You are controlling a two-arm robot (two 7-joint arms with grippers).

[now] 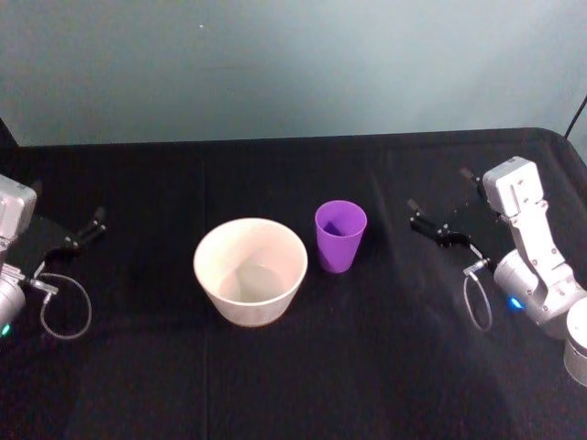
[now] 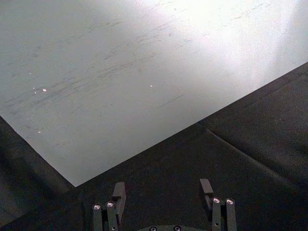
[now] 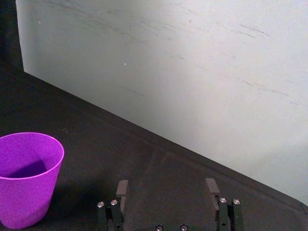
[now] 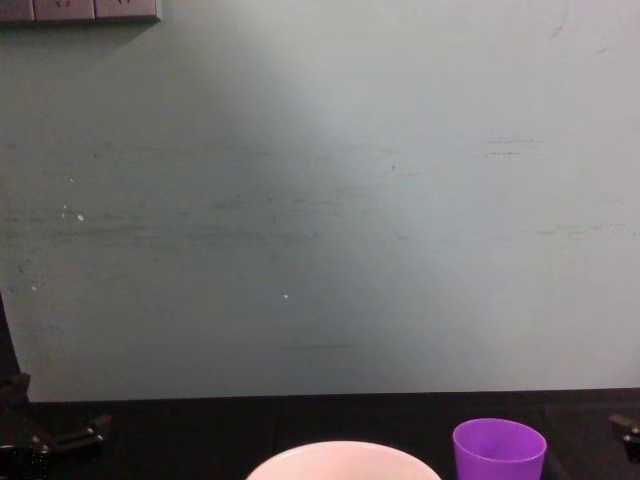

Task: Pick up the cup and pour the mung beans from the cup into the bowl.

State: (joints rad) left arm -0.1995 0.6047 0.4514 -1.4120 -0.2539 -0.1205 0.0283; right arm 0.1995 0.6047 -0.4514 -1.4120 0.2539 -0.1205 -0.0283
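Observation:
The purple cup (image 1: 340, 236) stands upright on the black table just right of the wide pale bowl (image 1: 249, 310), a small gap between them. The chest view has the cup (image 4: 498, 452) beside the bowl's rim (image 4: 345, 453). The cup's inside is dark and the mung beans are hidden. My right gripper (image 1: 438, 202) hovers open to the right of the cup, holding nothing; its wrist view shows the cup (image 3: 29, 178) off to one side of the open right gripper (image 3: 166, 186). My left gripper (image 1: 83, 231) is parked open at the table's left edge, also as left gripper (image 2: 162, 188).
Black cloth (image 1: 367, 367) covers the table, which ends at a pale wall (image 1: 293, 64) behind. Cable loops (image 1: 64, 307) hang by each wrist. Open cloth lies in front of the bowl and cup. A wall socket (image 4: 80, 10) sits high on the left.

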